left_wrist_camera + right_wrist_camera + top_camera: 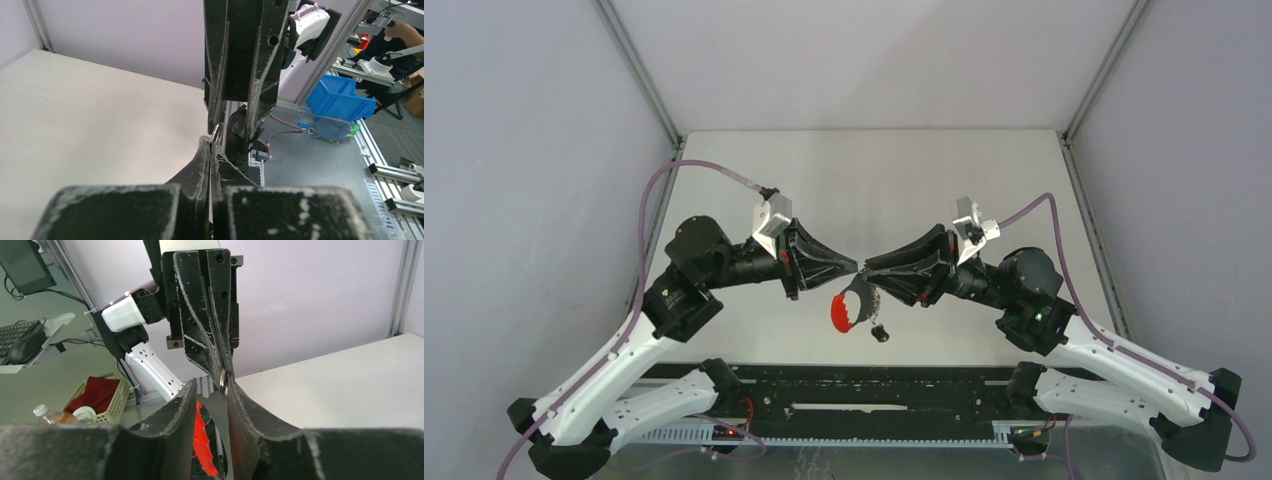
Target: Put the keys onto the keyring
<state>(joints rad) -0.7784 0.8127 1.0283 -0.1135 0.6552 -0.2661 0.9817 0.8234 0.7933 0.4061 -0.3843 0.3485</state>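
1. Nearest the arm bases, a black-headed key (880,334) is dangling just below the keyring (846,310), seemingly already threaded on. The red-tagged key is not showing apart from the ring's red arc.
2. The keyring is hanging in the air above the counter (874,170), its red arc drooping lowest and its silver-grey part running up to the claws.
3. Just above the keyring, the left claw (855,268) is clenching a small metal loop (223,382) at the ring's top, probably anchoring it steady.
4. Directly opposite, the right claw (871,270) is standing partly released, its fingers straddling that same loop without pinching it, likely lining up a grip.
5. Beyond the keyring, the pale counter is stretching back to the rear wall.
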